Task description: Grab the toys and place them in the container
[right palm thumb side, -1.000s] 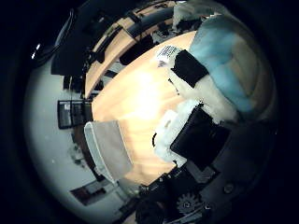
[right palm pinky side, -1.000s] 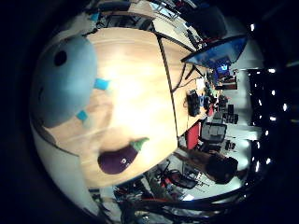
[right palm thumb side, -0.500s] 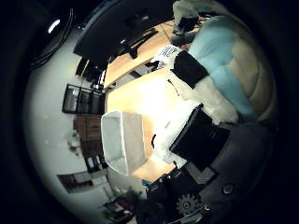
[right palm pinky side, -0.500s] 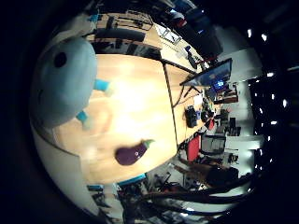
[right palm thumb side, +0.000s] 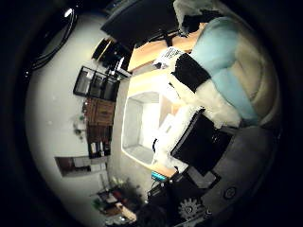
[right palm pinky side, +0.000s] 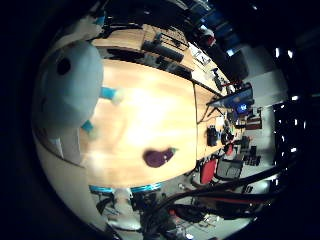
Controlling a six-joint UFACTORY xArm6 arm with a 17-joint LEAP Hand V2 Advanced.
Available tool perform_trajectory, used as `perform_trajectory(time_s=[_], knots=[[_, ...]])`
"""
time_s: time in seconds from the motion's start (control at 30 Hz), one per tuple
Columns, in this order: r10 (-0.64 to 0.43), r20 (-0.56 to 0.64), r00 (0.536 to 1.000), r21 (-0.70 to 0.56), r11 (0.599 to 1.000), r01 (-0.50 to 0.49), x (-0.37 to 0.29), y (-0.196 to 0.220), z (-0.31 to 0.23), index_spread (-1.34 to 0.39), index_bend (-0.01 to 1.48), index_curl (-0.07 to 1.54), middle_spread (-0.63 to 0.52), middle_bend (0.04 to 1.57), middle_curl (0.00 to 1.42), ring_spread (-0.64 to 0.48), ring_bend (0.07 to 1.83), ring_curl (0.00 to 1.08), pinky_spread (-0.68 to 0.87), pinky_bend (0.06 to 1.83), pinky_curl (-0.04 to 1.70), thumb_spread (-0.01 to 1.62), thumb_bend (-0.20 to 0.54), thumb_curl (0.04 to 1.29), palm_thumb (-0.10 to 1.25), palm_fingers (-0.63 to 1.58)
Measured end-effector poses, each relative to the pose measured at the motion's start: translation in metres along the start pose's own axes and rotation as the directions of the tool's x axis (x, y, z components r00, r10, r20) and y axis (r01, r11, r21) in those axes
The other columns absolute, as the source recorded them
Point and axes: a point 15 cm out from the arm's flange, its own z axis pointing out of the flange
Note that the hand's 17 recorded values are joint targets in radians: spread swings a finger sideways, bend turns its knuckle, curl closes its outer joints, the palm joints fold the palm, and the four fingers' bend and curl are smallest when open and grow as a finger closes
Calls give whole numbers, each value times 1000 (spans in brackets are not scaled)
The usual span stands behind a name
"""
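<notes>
A light blue plush toy [right palm pinky side: 70, 95] with a black eye and small blue limbs fills one side of the little finger side view, close to the palm. Its blue and cream body [right palm thumb side: 227, 71] presses against my hand [right palm thumb side: 194, 137], whose white and black fingers curl round it. It hangs above the wooden table [right palm pinky side: 150, 115]. A purple eggplant toy [right palm pinky side: 157, 157] lies on the table near its edge, apart from the hand. A white rectangular container [right palm thumb side: 135, 125] stands open on the table below the palm; its inside looks bare.
Chairs and a red stool [right palm pinky side: 210, 170] stand on the floor past the table's edge. A monitor [right palm pinky side: 235, 102] and dark gear sit on a neighbouring desk. Dark shelves [right palm thumb side: 97, 85] stand against the white wall beyond the container.
The views have shifted with the hand: the table and eggplant look smaller and farther off, and the white container now shows larger, closer beneath the palm. The plush stays in the hand.
</notes>
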Motion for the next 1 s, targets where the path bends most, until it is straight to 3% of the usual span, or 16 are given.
perform_trajectory(time_s=[0.6,1.0], knots=[[-247,94,964,-73,964,254,-168,26,32,-628,193,855,-373,693,862,-332,1097,597,-531,1056,489,1333,-10,311,776,1078],[-333,119,935,-130,929,347,-245,23,83,-630,190,871,-373,690,870,-329,1095,602,-533,1041,501,1334,-10,311,776,1076]])
